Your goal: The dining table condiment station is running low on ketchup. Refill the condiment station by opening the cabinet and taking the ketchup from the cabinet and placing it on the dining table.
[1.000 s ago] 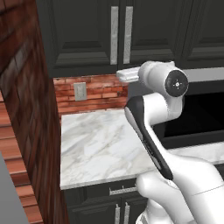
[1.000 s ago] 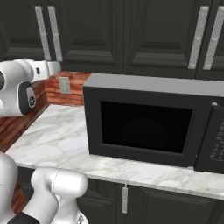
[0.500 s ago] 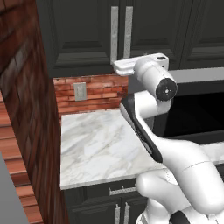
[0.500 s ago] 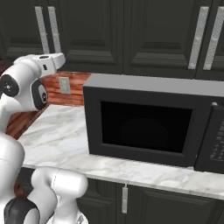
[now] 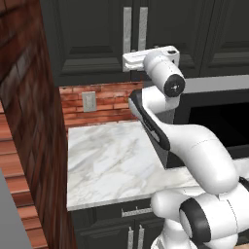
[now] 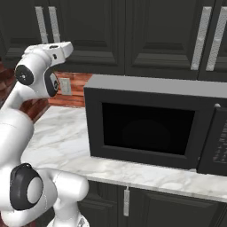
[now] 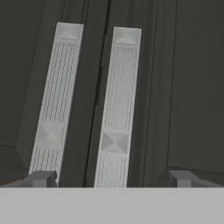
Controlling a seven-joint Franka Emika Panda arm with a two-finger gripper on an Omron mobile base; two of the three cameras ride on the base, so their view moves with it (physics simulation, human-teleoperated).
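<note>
Reaching up and forward, the white arm holds its wrist level against the lower edge of the tall dark charcoal cabinet point(image 5: 97, 39) with recessed-panel doors. In the hand view the gripper point(image 7: 111, 178) stands wide open and empty, 1 fingertip point(image 7: 41, 178) at each lower corner, the 2 long silver bar handles point(image 7: 114, 109) of the cabinet running between them. Both doors are shut, their seam a dark line between the handles. Whether the fingertips touch the door face cannot be told.

The lower ends of the handles are cut off by the view's bottom. In the left base view the wrist covers the handles' lower part. The ketchup bottle cannot be made out anywhere.

Below the cabinet lies a white grey-veined marble countertop point(image 5: 107, 160) backed by red brick with a pale wall outlet point(image 5: 88, 101). A large black microwave point(image 6: 150, 126) sits on the countertop, right of the arm.
</note>
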